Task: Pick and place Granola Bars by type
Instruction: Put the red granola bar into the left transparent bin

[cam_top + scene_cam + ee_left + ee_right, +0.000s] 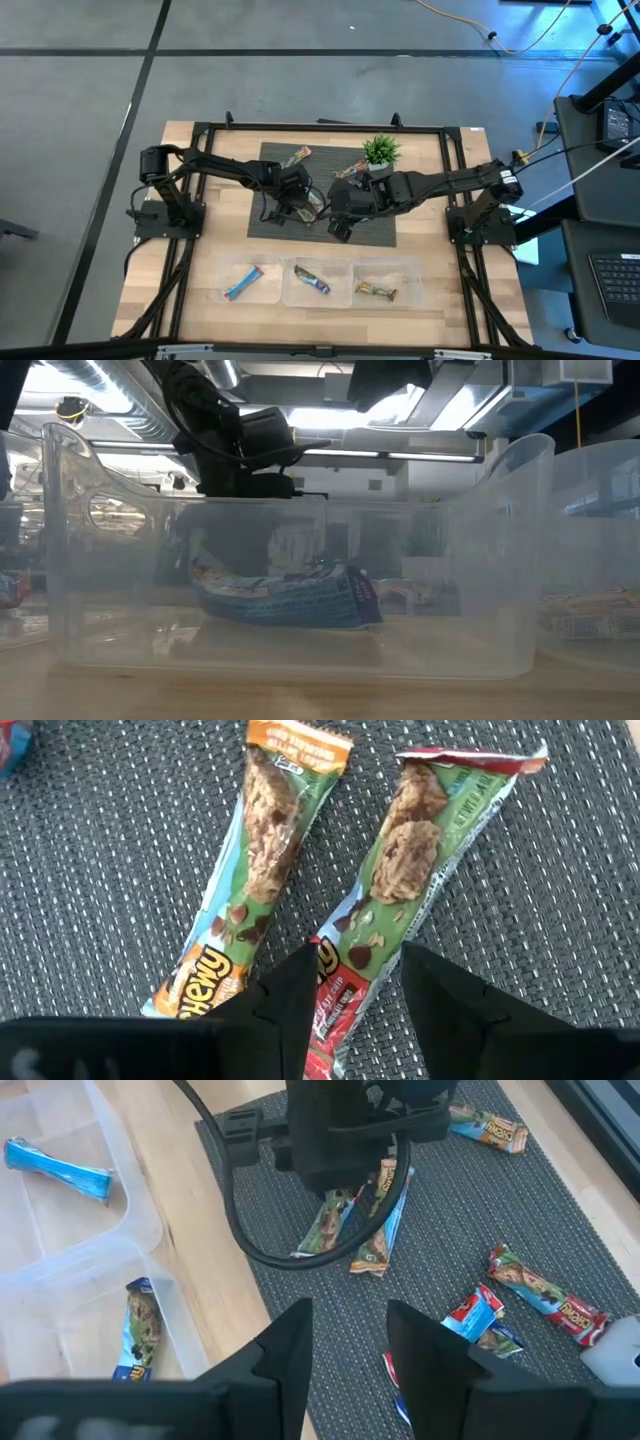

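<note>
one bar point(330, 900) between open left gripper point(355, 995) jaws

Both arms reach inward from their bases at the left and right edges of the bench, meeting over its middle. The left gripper point(355, 995) points down, fingers point(290, 995) parted, nothing held between them. The right gripper point(345, 1350) sits just beside it, raised, fingers point(425, 1350) likewise spread and holding nothing.
</note>
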Robot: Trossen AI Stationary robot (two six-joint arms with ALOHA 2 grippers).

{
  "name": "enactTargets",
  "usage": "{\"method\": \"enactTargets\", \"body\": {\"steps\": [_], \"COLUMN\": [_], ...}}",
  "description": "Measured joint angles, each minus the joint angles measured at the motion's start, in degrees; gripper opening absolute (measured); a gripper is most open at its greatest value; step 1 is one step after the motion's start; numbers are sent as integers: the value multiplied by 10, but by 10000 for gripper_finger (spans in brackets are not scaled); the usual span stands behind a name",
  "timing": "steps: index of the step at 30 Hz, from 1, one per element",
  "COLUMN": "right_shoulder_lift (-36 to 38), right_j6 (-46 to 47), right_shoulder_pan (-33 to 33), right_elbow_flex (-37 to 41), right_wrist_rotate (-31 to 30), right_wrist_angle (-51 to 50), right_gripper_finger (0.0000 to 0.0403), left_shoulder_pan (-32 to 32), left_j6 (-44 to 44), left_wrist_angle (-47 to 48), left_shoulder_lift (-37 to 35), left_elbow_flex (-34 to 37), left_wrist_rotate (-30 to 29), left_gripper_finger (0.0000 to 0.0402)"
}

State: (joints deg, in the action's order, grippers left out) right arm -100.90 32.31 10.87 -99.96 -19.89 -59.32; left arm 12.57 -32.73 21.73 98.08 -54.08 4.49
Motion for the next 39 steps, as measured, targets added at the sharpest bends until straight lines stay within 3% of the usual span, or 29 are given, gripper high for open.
{"method": "enactTargets", "body": {"steps": [8, 19, 31, 39], "right_shoulder_lift": [0, 0, 0, 0], "right_j6": [-12, -13, -12, -12], "right_shoulder_pan": [0, 0, 0, 0], "right_elbow_flex": [0, 0, 0, 0], "right_wrist_rotate": [0, 0, 0, 0], "right_wrist_angle": [-1, -2, -4, -4], "right_gripper_finger": [133, 133, 133, 133], "left_shoulder_pan": [-1, -4, -17, -17], "left_j6": [28, -20, -21, -21], "left_wrist_angle": [-3, -25, -24, 12], "left_shoulder_lift": [0, -1, -1, -22], "left_elbow_flex": [1, 25, 26, 21], "left_wrist_rotate": [0, -19, -63, -83], "left_gripper_finger": [139, 136, 56, 46]}}
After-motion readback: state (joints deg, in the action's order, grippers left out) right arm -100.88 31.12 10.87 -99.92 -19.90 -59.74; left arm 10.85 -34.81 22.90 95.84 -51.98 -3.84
